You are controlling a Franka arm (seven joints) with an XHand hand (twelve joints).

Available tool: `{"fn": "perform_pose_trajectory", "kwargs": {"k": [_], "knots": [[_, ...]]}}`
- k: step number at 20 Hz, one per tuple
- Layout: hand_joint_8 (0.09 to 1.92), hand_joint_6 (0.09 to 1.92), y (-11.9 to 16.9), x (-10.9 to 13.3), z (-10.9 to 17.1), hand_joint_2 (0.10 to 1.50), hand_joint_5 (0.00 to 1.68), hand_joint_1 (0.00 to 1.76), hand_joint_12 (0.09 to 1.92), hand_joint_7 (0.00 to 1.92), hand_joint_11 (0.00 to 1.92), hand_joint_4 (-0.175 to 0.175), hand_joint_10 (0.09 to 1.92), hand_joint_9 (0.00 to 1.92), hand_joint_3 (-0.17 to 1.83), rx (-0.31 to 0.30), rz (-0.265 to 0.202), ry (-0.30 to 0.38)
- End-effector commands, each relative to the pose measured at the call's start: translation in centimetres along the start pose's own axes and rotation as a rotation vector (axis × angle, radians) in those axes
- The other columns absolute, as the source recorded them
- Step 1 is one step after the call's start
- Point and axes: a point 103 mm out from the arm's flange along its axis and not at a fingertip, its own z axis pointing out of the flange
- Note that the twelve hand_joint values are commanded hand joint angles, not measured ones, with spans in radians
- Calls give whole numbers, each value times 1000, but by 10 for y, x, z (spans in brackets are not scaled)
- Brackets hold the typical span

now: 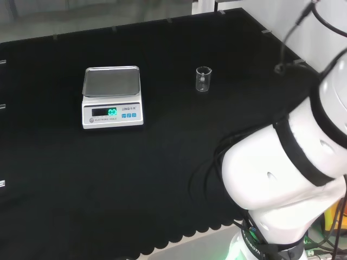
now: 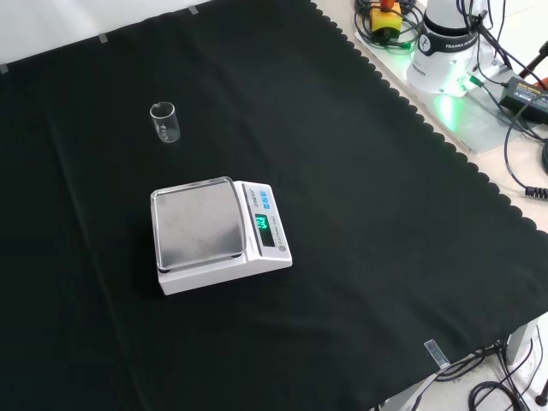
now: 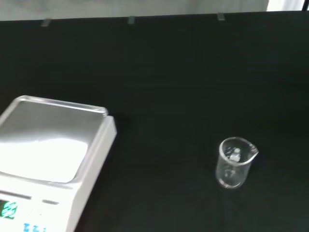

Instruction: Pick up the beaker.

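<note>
beaker (image 1: pixel 203 79) upright on the black cloth (image 1: pixel 162 162), well apart from the scale (image 1: pixel 112 96), to its right in the head view | reach not begun | hand's fingers: cannot tell | beaker ahead of the wrist camera

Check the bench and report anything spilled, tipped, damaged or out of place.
Nothing stands out. The beaker stands upright on the black cloth, apart from the scale, with no spill around it. The scale sits flat, its pan bare and its display lit.
</note>
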Motion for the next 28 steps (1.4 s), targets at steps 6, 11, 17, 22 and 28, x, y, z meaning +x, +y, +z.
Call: {"fn": "perform_pose_trajectory", "kwargs": {"k": [6,11,17,22,28], "knots": [[790,87,82,-64,37,910,347,450,1470,113,182,-63,914,238,348,33,99,-4],[792,87,96,-90,55,916,364,463,1461,138,204,-65,901,266,348,48,150,44],[789,87,112,-117,77,918,371,469,1458,136,213,-66,897,273,350,96,179,72],[782,87,141,-114,102,917,369,474,1454,118,210,-66,890,262,352,115,213,69],[777,87,168,-111,134,915,355,477,1454,98,204,-65,887,251,356,138,227,72]]}}
